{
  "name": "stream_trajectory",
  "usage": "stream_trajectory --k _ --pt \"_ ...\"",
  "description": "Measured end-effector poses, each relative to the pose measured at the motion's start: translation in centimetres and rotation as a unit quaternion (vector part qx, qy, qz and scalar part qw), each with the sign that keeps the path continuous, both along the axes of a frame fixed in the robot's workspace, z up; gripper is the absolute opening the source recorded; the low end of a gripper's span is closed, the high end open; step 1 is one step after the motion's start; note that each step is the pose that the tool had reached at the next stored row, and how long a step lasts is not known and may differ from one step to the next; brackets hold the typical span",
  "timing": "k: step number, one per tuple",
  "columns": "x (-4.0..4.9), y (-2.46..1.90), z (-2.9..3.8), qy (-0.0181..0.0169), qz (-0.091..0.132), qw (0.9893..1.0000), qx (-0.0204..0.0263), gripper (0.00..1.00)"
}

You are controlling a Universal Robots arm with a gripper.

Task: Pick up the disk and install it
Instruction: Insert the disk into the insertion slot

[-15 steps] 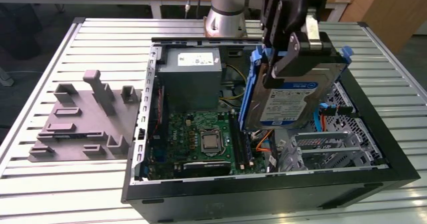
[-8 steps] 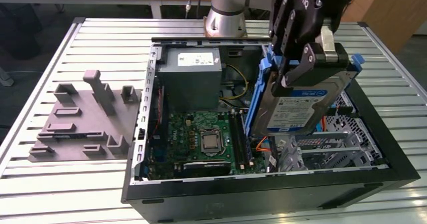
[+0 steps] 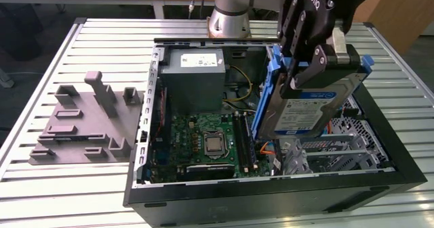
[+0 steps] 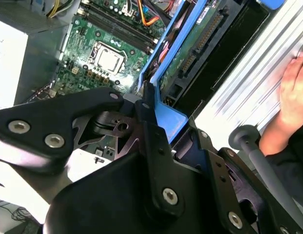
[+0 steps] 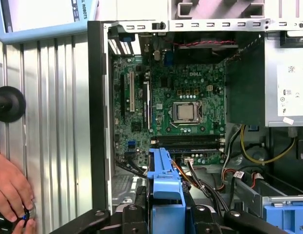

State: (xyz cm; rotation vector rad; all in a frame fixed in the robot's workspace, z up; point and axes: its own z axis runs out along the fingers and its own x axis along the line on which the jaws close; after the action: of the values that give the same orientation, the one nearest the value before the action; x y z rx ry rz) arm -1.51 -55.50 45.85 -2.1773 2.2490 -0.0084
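The disk [image 3: 308, 114] is a silver hard drive with a white-and-blue label and blue carrier rails. It hangs tilted on edge above the exterior view's right half of the open computer case [image 3: 271, 197]. My gripper [image 3: 318, 68] is shut on its upper end, one black finger on each face. In the second wrist view the disk [image 4: 188, 56] shows its green underside and a blue rail running away from the gripper [image 4: 151, 122]. The first wrist view has the disk's blue rail [image 5: 163, 178] sticking out from the gripper [image 5: 163, 214], over the case interior.
Inside the case lie the motherboard [image 3: 203, 141], a grey power-supply box [image 3: 193, 80] and a metal drive cage [image 3: 339, 152] below the disk. A grey fixture [image 3: 81, 121] stands on the slatted table at the exterior view's left. A person's hand [image 5: 12, 185] rests beside the case.
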Motion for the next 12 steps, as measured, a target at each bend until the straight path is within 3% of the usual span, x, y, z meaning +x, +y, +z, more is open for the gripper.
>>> stream_trajectory --k 5,12 --pt "0.47 -0.67 -0.21 0.0 0.0 1.0 0.0001 0.36" --pt "2.53 -0.8 -0.36 0.0012 0.0 1.0 0.0001 0.36"
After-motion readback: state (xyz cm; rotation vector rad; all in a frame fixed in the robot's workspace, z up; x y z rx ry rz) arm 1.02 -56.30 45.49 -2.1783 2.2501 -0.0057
